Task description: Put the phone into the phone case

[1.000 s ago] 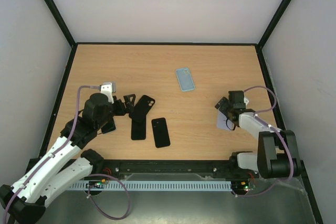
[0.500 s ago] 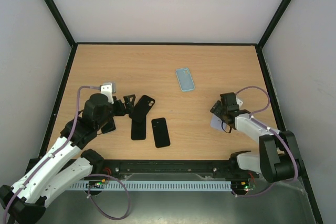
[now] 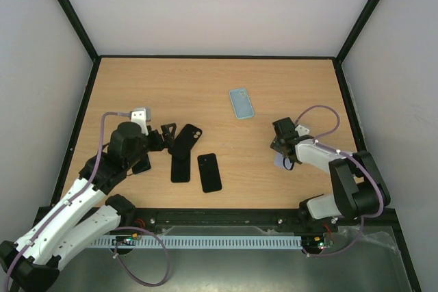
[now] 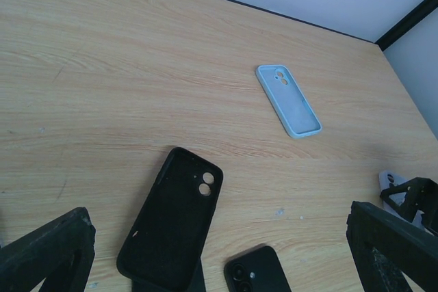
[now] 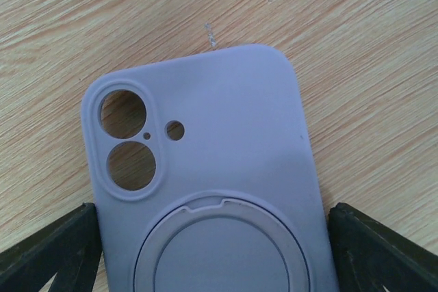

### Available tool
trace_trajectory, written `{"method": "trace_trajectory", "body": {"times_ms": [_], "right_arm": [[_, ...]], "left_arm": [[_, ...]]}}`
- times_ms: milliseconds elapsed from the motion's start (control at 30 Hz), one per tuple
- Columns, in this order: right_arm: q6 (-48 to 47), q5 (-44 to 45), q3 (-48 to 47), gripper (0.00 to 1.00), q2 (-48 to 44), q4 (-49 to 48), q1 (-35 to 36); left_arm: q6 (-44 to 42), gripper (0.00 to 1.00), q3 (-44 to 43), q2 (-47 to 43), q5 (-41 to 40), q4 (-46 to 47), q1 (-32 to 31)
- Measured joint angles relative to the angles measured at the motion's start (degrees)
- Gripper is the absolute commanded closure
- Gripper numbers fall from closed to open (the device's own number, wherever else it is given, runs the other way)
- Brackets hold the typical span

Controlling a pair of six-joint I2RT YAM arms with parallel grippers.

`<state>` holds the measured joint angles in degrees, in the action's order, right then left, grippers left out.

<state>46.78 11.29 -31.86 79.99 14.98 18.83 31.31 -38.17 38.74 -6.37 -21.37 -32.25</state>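
Overhead: right gripper [image 3: 282,147] at right over lilac case [image 3: 279,162]; black phone [image 3: 209,172] lies near-centre on bench [image 3: 205,80]. Left wrist: left gripper [image 4: 219,234] jaws spread, empty, by black case [image 4: 171,220]. Right wrist: jaws pinch lilac case's edges; soft sides could bow & slip out.

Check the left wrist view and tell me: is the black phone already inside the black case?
No, the black case lies empty, and the black phone lies outside it, to its right.
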Motion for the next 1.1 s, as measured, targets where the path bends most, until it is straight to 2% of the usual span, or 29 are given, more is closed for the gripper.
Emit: {"method": "trace_trajectory", "body": {"times_ms": [200, 333, 533, 700, 800, 933, 1100], "right_arm": [[-0.76, 0.90, -0.22, 0.29, 0.57, -0.02, 0.26], [-2.19, -2.25, 1.09, 0.31, -1.55, -1.73, 0.04], [-2.78, -20.04, 6.75, 0.34, -8.63, -11.41, 0.24], [1.18, -36.22, 12.79, 0.34, -12.83, -21.92, 3.48], [4.48, -41.97, 15.15, 0.35, -15.78, -28.57, 6.80], [8.22, -46.51, 16.46, 0.35, -19.50, -37.03, 11.06], [11.96, -48.87, 17.68, 0.35, -22.88, -45.33, 14.25]], "left_arm": [[1.36, 0.00, 0.00, 1.20, -1.70, -0.48, 0.00], [2.16, 0.01, 0.00, 2.62, -1.64, -0.87, 0.00], [3.91, 0.07, 0.00, 2.97, 0.04, -0.83, 0.00], [6.34, 0.18, 0.26, 4.66, 6.82, 2.49, 0.00], [8.35, 0.21, 1.66, 7.04, 13.44, 6.97, 0.00], [11.67, 0.34, 3.43, 12.11, 22.64, 14.29, -0.94], [16.28, 0.38, 3.58, 18.16, 28.92, 24.11, -5.42]]}}
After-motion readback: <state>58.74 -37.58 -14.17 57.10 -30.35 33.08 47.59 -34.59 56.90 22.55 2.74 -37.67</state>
